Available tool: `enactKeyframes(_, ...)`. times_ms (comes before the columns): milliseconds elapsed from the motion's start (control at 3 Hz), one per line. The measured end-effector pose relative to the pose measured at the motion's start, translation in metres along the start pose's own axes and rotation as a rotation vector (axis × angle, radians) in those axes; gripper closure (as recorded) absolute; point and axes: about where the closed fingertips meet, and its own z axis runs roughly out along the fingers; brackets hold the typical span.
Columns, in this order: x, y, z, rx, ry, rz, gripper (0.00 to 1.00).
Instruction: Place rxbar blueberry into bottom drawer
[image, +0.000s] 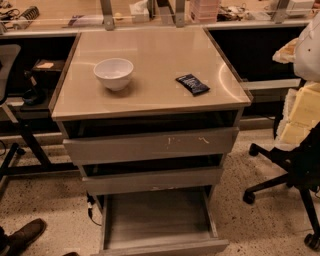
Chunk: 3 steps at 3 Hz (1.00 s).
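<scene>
Looking down on the cabinet in the one camera view, we find the snack bar (192, 84) lying flat on the cabinet top (150, 50), right of centre and near the front edge, turned at a slant. The gripper shows at the right edge of this view, right of the cabinet and well apart from the bar, and it is fully open, clamped on nothing.

A white bowl (114, 73) stands upright on the same top, well apart from the bar on its left; we see its pale inner wall and its white outer wall. Nothing lies between the bar and the front edge.

Below the top come the top drawer (150, 145) and the middle drawer (152, 181), each with a dark gap above its front. The bottom drawer (157, 217) is pulled far out towards us, and its bare grey floor shows between the side walls. The fronts of the two upper drawers overhang its rear part.

An office chair (292, 172) stands just right of the cabinet. A brown shoe (24, 235) rests on the speckled floor at lower left. A cluttered counter (240, 12) runs behind the cabinet.
</scene>
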Motion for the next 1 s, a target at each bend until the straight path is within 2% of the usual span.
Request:
enactKeyframes(333,-0.002,-0.001,0.001,0.013,0.004,-0.002,0.0)
enactKeyframes(667,-0.009,-0.013,0.029,-0.027,0.04,0.066,0.0)
enactKeyframes(1000,-0.019,-0.031,0.065,-0.1,0.081,0.197,0.0)
